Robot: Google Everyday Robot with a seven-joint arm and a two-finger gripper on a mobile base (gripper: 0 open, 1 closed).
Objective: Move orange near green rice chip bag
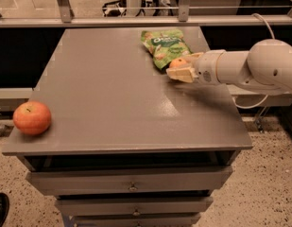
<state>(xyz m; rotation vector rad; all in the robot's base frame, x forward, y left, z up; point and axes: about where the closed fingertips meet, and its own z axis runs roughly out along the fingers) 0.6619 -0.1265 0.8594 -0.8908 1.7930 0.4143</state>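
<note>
The small orange (178, 62) sits between the tan fingers of my gripper (176, 66), right at the near edge of the green rice chip bag (163, 45). The bag lies crinkled on the far right part of the grey table (103, 93). My gripper reaches in from the right on a white arm (249, 67) and is opening around the orange, low over the tabletop. I cannot tell whether the orange touches the bag.
A larger red-orange apple (32, 117) sits at the table's front left corner. Drawers (131, 186) are below the tabletop. A metal rail (136, 20) runs behind the table. A cable (259, 100) hangs beside the right edge.
</note>
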